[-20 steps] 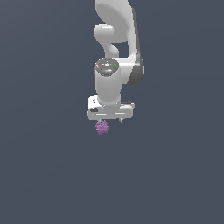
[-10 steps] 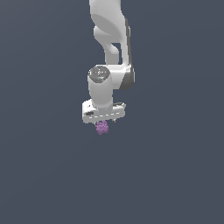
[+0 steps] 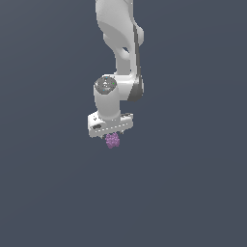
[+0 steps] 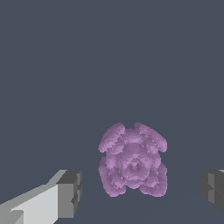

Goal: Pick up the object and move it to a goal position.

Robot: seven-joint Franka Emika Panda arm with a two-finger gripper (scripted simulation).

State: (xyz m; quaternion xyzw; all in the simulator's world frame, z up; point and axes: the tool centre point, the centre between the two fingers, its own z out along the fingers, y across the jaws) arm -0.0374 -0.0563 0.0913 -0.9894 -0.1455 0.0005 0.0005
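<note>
Object (image 4: 132, 160) is sitting between the fingers (image 4: 65, 194), which are standing wide apart, one on either side, neither touching it. Judging by looks: light, rigid, bumpy, so it is likely seating well if pinched across its widest middle lobes. Pale purple, knobbly, grape-bunch shape. Fingers are showing dark grey pads on white bodies. Around the object, the plain slate-grey desk (image 3: 193, 193) is lying flat and matte.

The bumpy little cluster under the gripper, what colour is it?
Light purple all over; the cluster shows best in the wrist view.
</note>
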